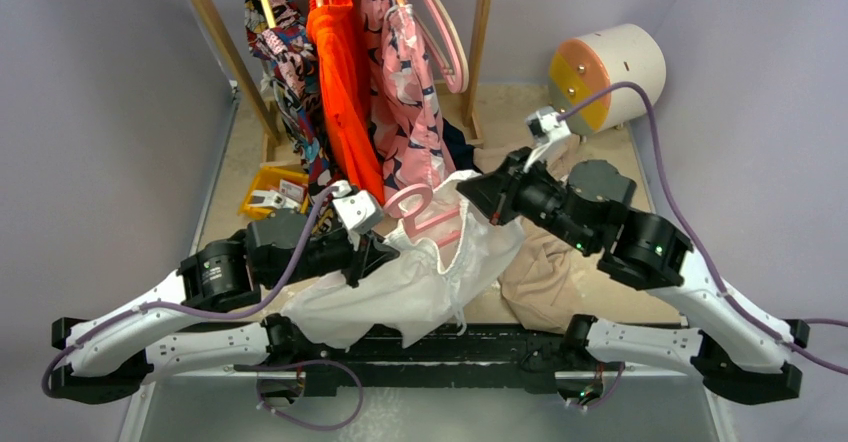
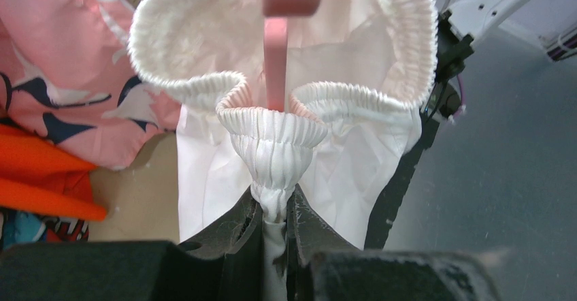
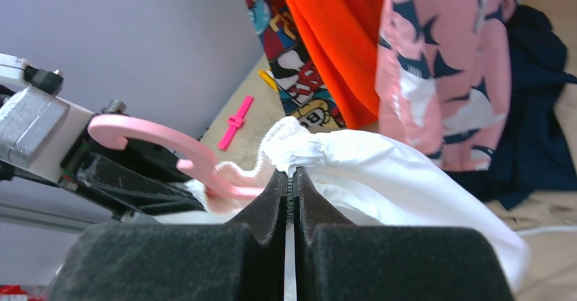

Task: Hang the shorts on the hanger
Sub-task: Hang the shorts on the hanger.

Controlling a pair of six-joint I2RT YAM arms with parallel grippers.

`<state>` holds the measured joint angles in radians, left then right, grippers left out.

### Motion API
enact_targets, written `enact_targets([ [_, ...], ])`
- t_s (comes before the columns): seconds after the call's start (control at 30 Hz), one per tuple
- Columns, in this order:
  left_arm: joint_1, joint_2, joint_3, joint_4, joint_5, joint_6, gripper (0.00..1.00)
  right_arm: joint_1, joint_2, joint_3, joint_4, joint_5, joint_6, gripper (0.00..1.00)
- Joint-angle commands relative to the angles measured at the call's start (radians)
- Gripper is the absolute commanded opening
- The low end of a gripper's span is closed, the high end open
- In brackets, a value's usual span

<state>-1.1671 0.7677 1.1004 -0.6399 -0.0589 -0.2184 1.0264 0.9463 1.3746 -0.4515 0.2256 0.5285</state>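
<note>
While your left tool pinches the shorts at the waistband, your right tool clamps the opposite side, hanger between.

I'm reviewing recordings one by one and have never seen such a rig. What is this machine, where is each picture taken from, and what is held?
Two robot arms are bolted at the near edge of the table, each ending in a two-finger gripper. The wide picture looks down from above and behind; the other two come from wrist cameras. The left gripper and the right gripper are each shut on the waistband of the white shorts. The neck of the pink hanger rises through the waist opening. A tan garment lies on the table; clothes hang behind.
</note>
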Motion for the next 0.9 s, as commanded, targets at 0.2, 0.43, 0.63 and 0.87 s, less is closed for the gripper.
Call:
enact_targets([
  [0.2, 0.001, -0.034, 0.038, 0.275, 0.061, 0.006, 0.0, -0.001, 0.115, 0.175, 0.133, -0.111, -0.078, 0.0],
  [0.43, 0.001, -0.015, 0.143, 0.263, 0.033, 0.059, 0.0, -0.001, 0.167, 0.338, 0.197, -0.256, -0.12, 0.0],
  [0.63, 0.001, -0.089, -0.023, 0.377, 0.059, -0.016, 0.0, -0.001, 0.19, 0.262, 0.113, -0.327, -0.1, 0.08],
  [0.87, 0.001, -0.152, -0.115, 0.495, 0.094, -0.072, 0.0, -0.001, 0.233, 0.334, -0.054, -0.346, -0.145, 0.53],
])
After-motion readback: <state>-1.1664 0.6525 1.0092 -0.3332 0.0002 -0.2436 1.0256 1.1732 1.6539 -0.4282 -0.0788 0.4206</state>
